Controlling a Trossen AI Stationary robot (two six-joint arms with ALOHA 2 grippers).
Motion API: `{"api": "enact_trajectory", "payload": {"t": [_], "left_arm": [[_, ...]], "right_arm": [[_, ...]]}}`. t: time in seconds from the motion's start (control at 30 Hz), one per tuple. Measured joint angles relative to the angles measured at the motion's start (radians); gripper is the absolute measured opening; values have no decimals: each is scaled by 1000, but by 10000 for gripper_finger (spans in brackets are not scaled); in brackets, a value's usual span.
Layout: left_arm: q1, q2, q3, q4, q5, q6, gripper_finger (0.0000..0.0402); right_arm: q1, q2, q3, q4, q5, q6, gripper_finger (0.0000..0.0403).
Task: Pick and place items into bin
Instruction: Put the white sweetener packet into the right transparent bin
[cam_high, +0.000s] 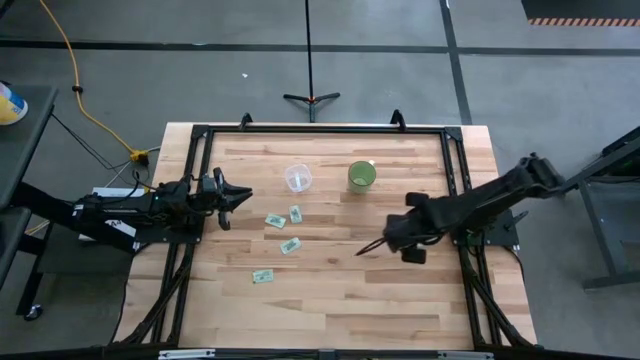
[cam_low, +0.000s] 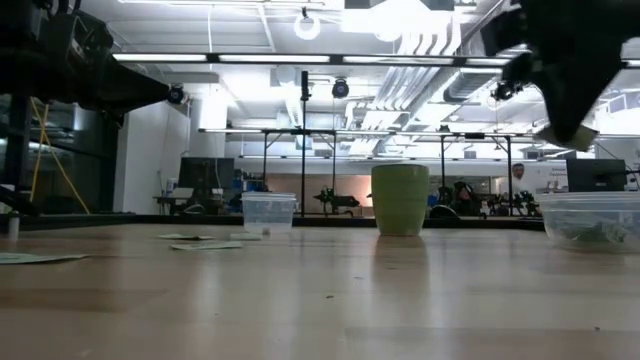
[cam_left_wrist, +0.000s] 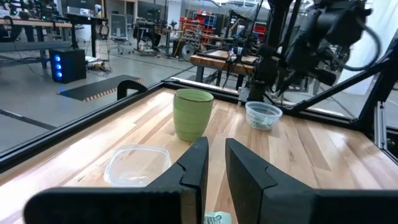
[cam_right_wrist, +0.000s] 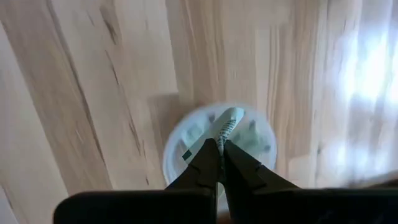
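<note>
A: Pale green-white packet pinched in the right pincer, fingers clamped shut on it, hanging straight over the round clear bin; packet's long axis runs on out from the fingertips.

B: Left pincer?

A: Slightly parted, holding nothing, at the bench edge, nearer the loose packets than the right is.

B: Counts?

A: Four packets lie on the wood, between left pincer and bin; some more inside the bin, can't count. One empty clear tub, one green cup beyond.

Bright ceiling lights glare in the low view; the table is evenly lit; the right wrist view is motion-blurred.
</note>
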Motion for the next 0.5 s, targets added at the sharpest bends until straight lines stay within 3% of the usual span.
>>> {"api": "enact_trajectory", "payload": {"t": [0.23, 0.5], "left_arm": [[0, 0, 0, 1, 0, 0, 92], [0, 0, 0, 7, 0, 0, 92]], "right_arm": [[-7, -134, -175, 139, -32, 21, 15], [-38, -155, -261, 141, -65, 54, 39]]}}
